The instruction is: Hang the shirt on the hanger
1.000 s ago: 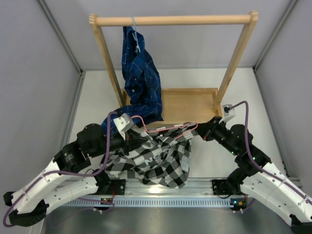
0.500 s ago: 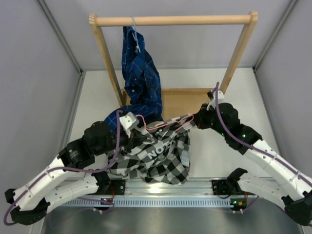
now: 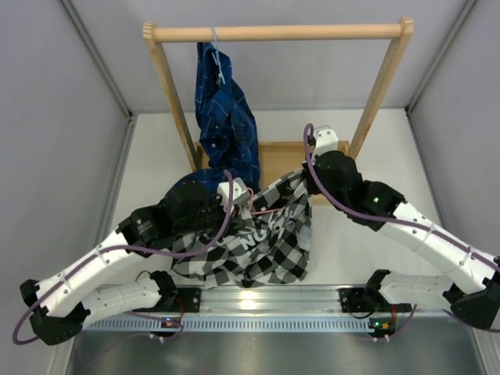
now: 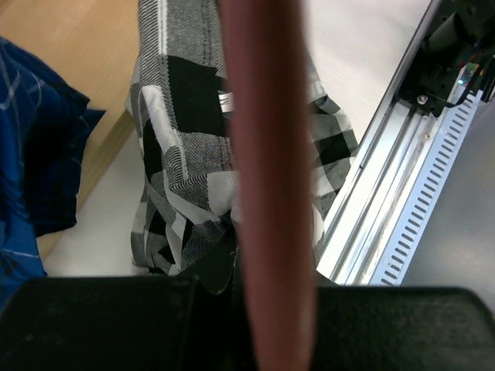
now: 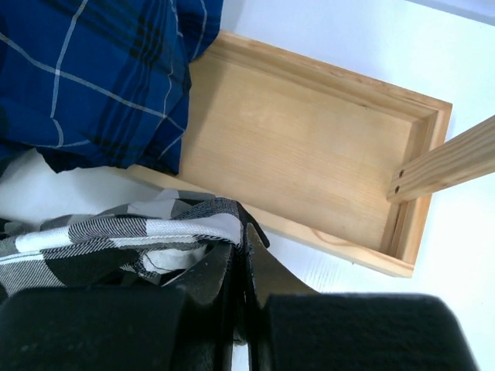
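Observation:
The black-and-white check shirt (image 3: 269,238) hangs bunched between my two grippers, its lower part on the table, white lettering showing on its dark panel. My left gripper (image 3: 241,197) is shut on the pink wire hanger (image 3: 258,208). In the left wrist view the hanger (image 4: 267,154) is a blurred pink bar running up from the gripper (image 4: 263,309), with the shirt (image 4: 186,154) hanging behind it. My right gripper (image 3: 306,178) is shut on a hem of the shirt; the right wrist view shows the gripper (image 5: 246,255) pinching the checked edge (image 5: 131,232). Most of the hanger is hidden in the cloth.
A wooden clothes rack (image 3: 281,33) stands at the back with a dark blue plaid shirt (image 3: 226,125) hanging at its left on a pale hanger. Its wooden tray base (image 5: 309,147) lies just beyond my right gripper. An aluminium rail (image 3: 266,301) runs along the near edge.
The right arm has reached toward the rack, and the left gripper moved mainly to the right. The shirt has moved with them but its lower part still lies on the table, its lettering showing. The right gripper moved left and back.

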Tool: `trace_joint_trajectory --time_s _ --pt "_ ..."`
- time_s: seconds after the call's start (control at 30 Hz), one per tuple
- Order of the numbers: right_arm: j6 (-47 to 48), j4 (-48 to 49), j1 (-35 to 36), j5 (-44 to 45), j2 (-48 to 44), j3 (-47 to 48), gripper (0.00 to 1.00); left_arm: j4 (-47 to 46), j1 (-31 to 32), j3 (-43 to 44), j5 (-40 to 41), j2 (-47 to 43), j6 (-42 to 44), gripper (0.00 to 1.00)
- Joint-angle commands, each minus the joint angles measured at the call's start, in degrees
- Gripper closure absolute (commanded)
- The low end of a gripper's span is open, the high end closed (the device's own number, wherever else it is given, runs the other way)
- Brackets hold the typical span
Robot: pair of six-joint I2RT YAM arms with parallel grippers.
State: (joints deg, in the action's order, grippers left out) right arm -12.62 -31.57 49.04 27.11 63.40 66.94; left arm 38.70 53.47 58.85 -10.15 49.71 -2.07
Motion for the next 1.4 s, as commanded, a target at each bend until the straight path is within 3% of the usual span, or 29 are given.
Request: trace_joint_trajectory --time_s 0.0,0.13,0.27,0.33,0.43,0.5,0.6,0.73,0.9,0.97,1.1,1.13,1.37 --pt "-0.3 -0.2 0.4 3.2 -2.1 0.6 1.00 2.7 0.5 4.2 3.6 0.6 -3.3 1.00" --pt "-8.5 5.9 0.3 -11.5 -13.5 -6.9 1.00 -1.6 0.5 7.4 12.5 -1.8 -9.5 1.00" --pt "-21.7 19.8 1.1 -26.3 -22.4 -19.1 1.00 -9.8 0.5 9.7 13.8 -4.2 -14.1 1.00" --pt "-25.8 34.6 2.8 -34.6 -24.2 -28.3 1.00 -13.1 0.4 12.2 13.2 -2.2 -16.5 1.00" --pt "-30.8 49.4 4.8 -38.6 -23.7 -37.0 1.00 -19.7 0.5 12.7 8.0 1.4 -19.3 1.00" --pt "-30.8 50.9 5.7 -38.3 -23.6 -39.0 0.91 -23.4 0.4 11.7 2.7 2.9 -20.9 1.00" --pt "-28.7 49.2 6.0 -36.7 -25.8 -40.1 0.82 -29.5 0.5 10.9 -2.5 4.3 -21.3 1.00" --pt "-25.3 31.7 6.0 -30.6 -36.2 -39.9 0.50 -31.3 0.4 9.7 -0.9 2.1 -18.5 1.00" --pt "-20.6 11.1 6.1 -32.0 -53.1 -35.5 0.40 -27.4 0.5 9.0 1.5 -0.5 -11.7 1.00" --pt "-16.9 5.6 6.1 -34.6 -55.0 -29.9 0.35 -26.3 0.4 7.9 0.4 -0.6 -9.7 1.00" --pt "-10.3 -3.5 6.0 -35.0 -50.8 -18.9 0.27 -26.8 0.5 6.5 -9.3 0.7 -8.1 1.00" --pt "-8.2 -3.5 6.0 -35.4 -49.3 -17.3 0.27 -27.3 0.5 6.3 -15.1 1.3 -8.2 1.00" --pt "-0.7 2.3 6.1 -45.5 -35.1 -5.3 0.29 -29.5 0.6 6.5 -34.4 7.3 -9.5 1.00"
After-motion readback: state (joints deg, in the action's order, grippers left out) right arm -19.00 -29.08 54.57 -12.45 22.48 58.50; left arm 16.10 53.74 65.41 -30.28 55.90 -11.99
